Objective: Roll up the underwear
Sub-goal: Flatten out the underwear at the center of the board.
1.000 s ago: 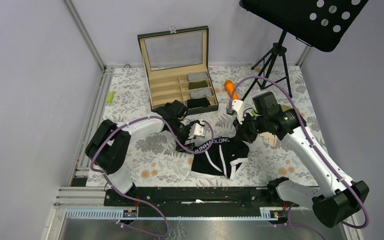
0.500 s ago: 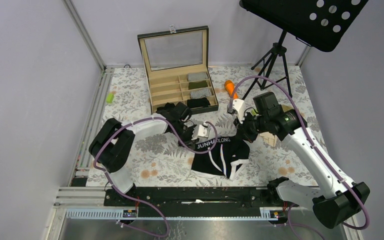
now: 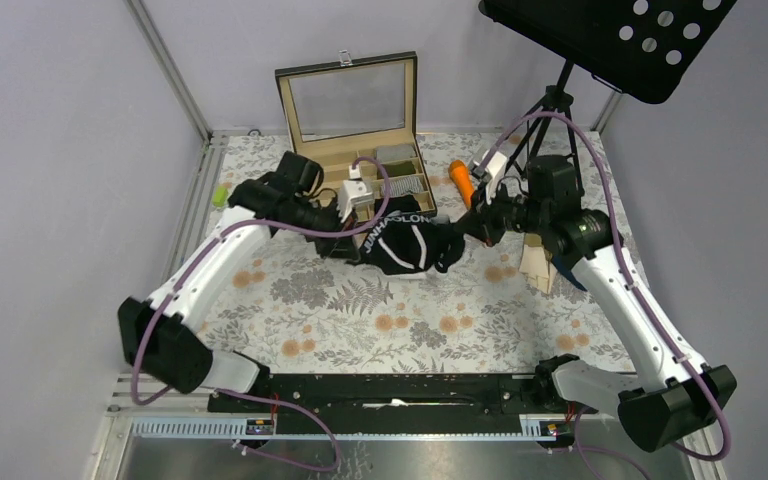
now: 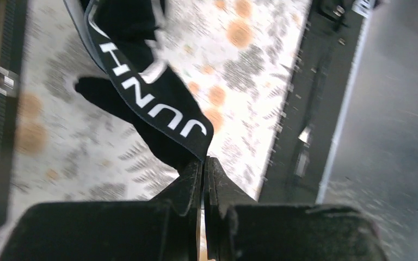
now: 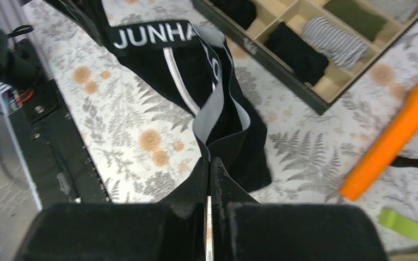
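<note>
- Stretching between both arms in the top view, the black underwear (image 3: 407, 245) sags with its long axis running from the left end effector (image 3: 372, 224) to the right end effector (image 3: 465, 229). A second ago it lay on the tabletop (image 3: 340, 300) nearer the bases, with the left one open. The box (image 3: 312, 170) sits just beyond; bare tabletop lies in front.
- Left wrist: left end effector (image 4: 203, 163) pinched shut on the lettered waistband (image 4: 158, 103), which runs ahead and to the left.
- Right wrist: right end effector (image 5: 209, 163) clamped on the underwear (image 5: 185, 65); orange stick (image 5: 397, 136) to its right.
</note>
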